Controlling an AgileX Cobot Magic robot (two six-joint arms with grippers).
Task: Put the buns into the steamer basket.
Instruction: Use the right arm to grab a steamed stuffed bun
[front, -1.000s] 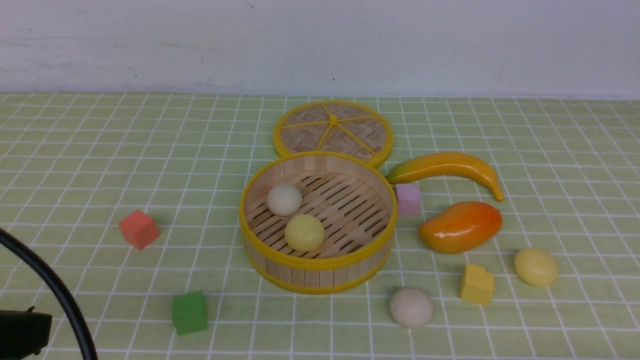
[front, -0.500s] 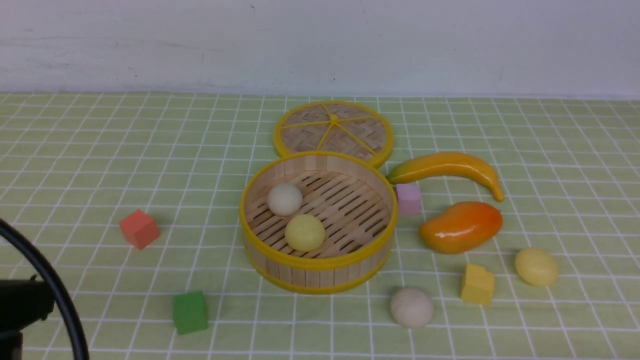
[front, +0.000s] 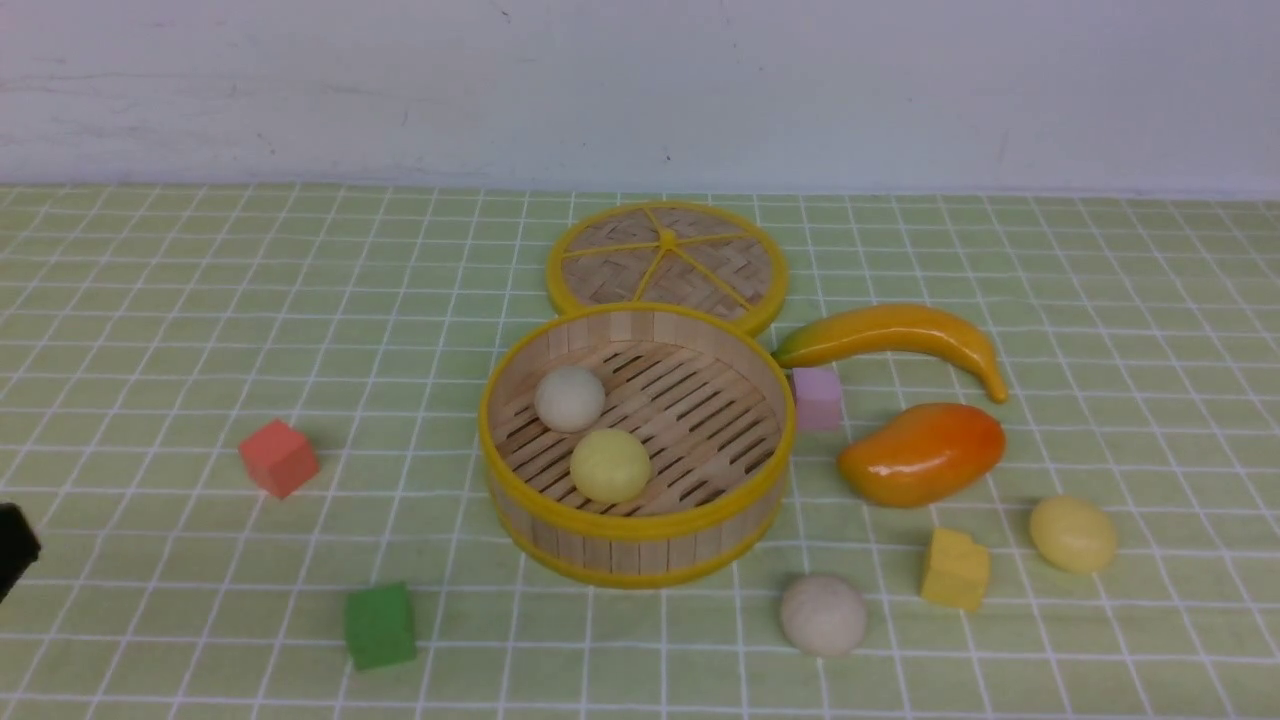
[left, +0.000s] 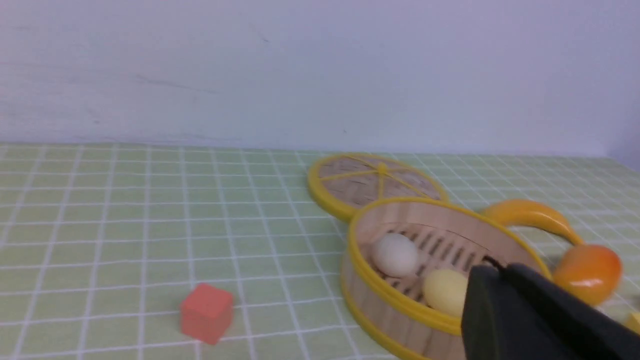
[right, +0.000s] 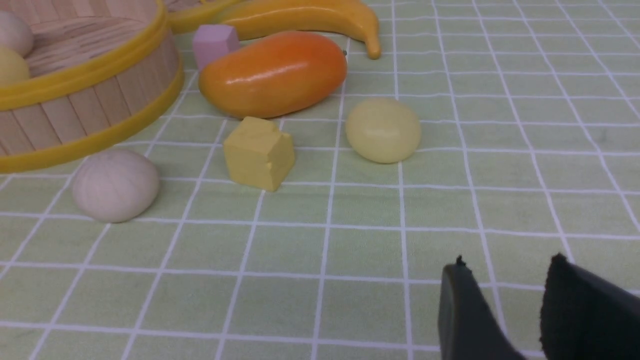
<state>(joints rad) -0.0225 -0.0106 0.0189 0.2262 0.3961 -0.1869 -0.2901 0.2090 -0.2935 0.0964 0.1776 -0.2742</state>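
Note:
The steamer basket (front: 640, 552) stands mid-table and holds an off-white bun (front: 569, 398) and a pale yellow bun (front: 610, 465). Another off-white bun (front: 823, 614) lies on the cloth near the basket's front right, and another pale yellow bun (front: 1073, 534) lies further right. My left gripper (left: 492, 267) is shut and empty, held high, well away from the basket (left: 380, 296) on its left side. My right gripper (right: 507, 262) is open and empty, low over the cloth, nearer than the loose off-white bun (right: 115, 184) and yellow bun (right: 383, 130).
The woven lid (front: 667, 262) lies behind the basket. A banana (front: 895, 335), mango (front: 922, 452), pink cube (front: 816, 397) and yellow cube (front: 954, 569) sit to the basket's right. A red cube (front: 278, 457) and green cube (front: 379, 624) sit to its left.
The left arm and its black cable have drawn back out of the front view; only a small dark part stays at the left edge. Nothing on the table moved.

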